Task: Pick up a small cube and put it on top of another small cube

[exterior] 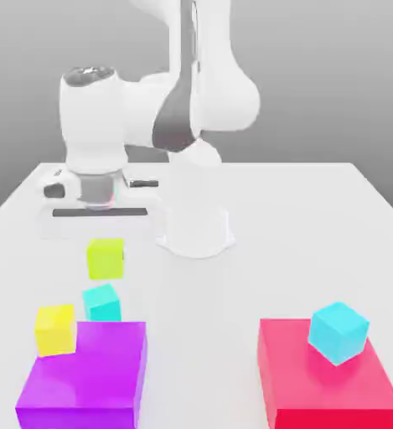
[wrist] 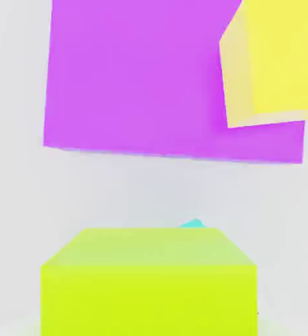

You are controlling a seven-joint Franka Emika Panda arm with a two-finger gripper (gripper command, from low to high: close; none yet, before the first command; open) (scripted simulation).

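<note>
In the exterior view, a small plain lime-green cube (exterior: 106, 259) hangs upright left of centre; below it, a small plain turquoise cube (exterior: 102, 304) sits turned, lower left.

The lime-green cube (exterior: 106, 259), the turquoise cube (exterior: 103, 304) and the yellow cube (exterior: 56, 330) looked smooth and plastic-like, as did the flat purple block (exterior: 90, 369) and flat red block (exterior: 321, 381). The white arm (exterior: 224, 84) appeared smooth and glossy, and the pale bench (exterior: 292, 243) looked smooth.

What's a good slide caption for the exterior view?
Lime cube held aloft near the turquoise cube, with purple and red blocks in front.
</note>
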